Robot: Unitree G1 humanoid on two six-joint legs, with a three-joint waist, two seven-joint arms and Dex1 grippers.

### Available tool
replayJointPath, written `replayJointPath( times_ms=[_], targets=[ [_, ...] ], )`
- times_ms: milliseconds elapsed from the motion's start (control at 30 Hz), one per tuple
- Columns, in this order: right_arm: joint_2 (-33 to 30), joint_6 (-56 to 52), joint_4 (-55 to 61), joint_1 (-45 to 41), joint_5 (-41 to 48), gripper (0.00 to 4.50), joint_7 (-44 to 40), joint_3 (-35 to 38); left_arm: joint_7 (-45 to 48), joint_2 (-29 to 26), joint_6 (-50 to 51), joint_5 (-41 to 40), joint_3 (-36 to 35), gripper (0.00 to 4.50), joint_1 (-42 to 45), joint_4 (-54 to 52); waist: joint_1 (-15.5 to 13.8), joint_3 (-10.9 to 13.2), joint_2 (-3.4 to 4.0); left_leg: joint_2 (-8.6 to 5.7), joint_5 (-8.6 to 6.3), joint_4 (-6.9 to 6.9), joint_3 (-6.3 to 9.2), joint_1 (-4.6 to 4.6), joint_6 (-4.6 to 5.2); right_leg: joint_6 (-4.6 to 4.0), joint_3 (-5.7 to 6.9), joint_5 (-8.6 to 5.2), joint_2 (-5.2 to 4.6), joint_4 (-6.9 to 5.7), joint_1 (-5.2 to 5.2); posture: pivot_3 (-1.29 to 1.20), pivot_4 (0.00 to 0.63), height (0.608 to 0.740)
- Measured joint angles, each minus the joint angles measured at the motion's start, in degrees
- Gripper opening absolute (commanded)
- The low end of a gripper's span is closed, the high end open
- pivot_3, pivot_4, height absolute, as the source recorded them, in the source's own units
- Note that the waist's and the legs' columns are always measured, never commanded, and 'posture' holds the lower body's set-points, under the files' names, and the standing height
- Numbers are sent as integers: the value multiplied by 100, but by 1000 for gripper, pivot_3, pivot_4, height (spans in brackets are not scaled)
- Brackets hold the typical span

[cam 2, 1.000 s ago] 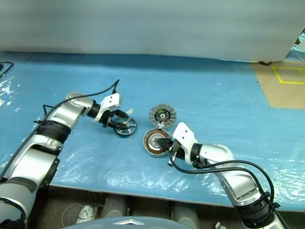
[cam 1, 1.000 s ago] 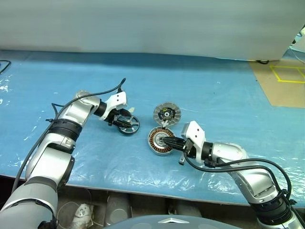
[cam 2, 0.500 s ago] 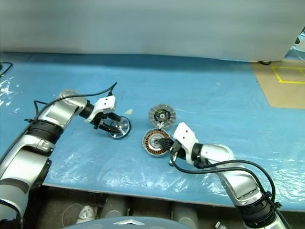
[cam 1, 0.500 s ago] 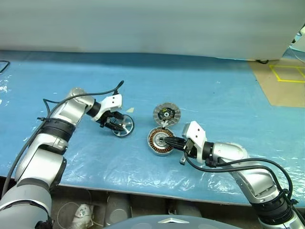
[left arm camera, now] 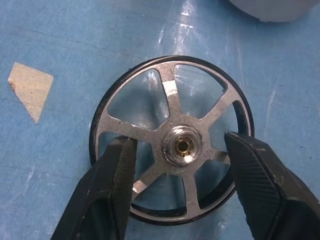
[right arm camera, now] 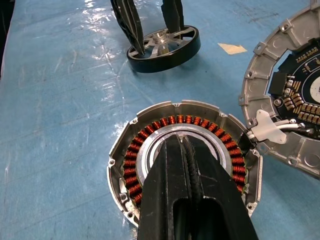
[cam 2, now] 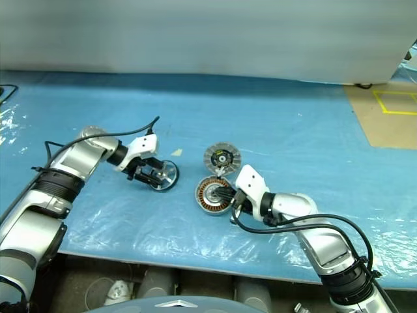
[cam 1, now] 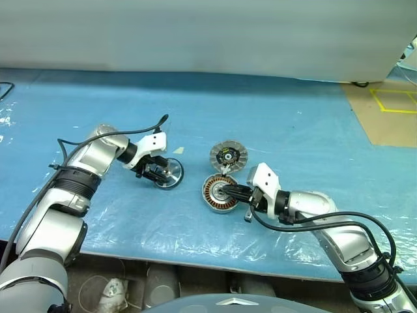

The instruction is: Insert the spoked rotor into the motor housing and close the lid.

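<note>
The spoked rotor [left arm camera: 172, 140], a black ring with silver spokes and a hub, lies on the blue table left of centre. My left gripper [left arm camera: 180, 142] is open over it, its two fingers reaching down through the spoke gaps on either side of the hub without touching the hub. The motor housing [right arm camera: 135, 160] sits in the middle of the table, copper windings facing up. My right gripper [right arm camera: 182, 140] is shut, its tips resting on the housing's silver centre. The lid [cam 1: 228, 156] lies open and flat just beyond the housing, joined to it at the edge, its segmented face up.
A small pale scrap of tape [cam 1: 178, 150] lies just beyond the rotor. Clear plastic film covers the blue table surface [cam 1: 293, 130]. The table's front edge runs close below both arms. Brown flooring with yellow tape [cam 1: 388, 111] lies at the far right.
My left gripper has shifted a little to the left, and the spoked rotor has moved left with it. The right gripper, housing and lid have stayed put.
</note>
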State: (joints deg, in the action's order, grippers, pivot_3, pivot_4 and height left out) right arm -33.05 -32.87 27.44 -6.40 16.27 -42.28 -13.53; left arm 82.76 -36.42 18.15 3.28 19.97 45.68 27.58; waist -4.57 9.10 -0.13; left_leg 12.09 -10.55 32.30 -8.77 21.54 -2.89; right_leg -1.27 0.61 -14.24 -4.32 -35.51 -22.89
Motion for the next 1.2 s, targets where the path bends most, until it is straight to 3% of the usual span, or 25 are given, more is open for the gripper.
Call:
replayJointPath(
  times_ms=[67,400,800,1200],
  targets=[
    [0,9,-20,-2,-32,0,-10,-10,-83,69,177,-43,-75,1818,0,-13,-1,-1,3,-3,0,0,0,-5,0,-5,-1,-3,-3,0,5,0,150,740],
    [-82,150,-247,-124,-56,0,-138,40,-488,301,833,-313,-439,1803,-145,-84,-102,-2,6,-19,0,4,0,-10,1,-5,-4,-4,-18,0,11,0,150,740],
    [-417,238,-774,-448,152,0,-536,812,-421,435,2031,-1562,-888,1803,-326,-996,-92,1,4,-13,1,-1,6,22,2,6,0,3,-7,0,-19,0,150,740],
    [-727,87,-569,84,294,0,-609,1257,-545,764,2920,-2541,-970,1803,-302,-1758,-82,4,3,-13,1,0,5,20,2,-5,-1,-4,-7,1,-19,0,150,740]
  ],
)
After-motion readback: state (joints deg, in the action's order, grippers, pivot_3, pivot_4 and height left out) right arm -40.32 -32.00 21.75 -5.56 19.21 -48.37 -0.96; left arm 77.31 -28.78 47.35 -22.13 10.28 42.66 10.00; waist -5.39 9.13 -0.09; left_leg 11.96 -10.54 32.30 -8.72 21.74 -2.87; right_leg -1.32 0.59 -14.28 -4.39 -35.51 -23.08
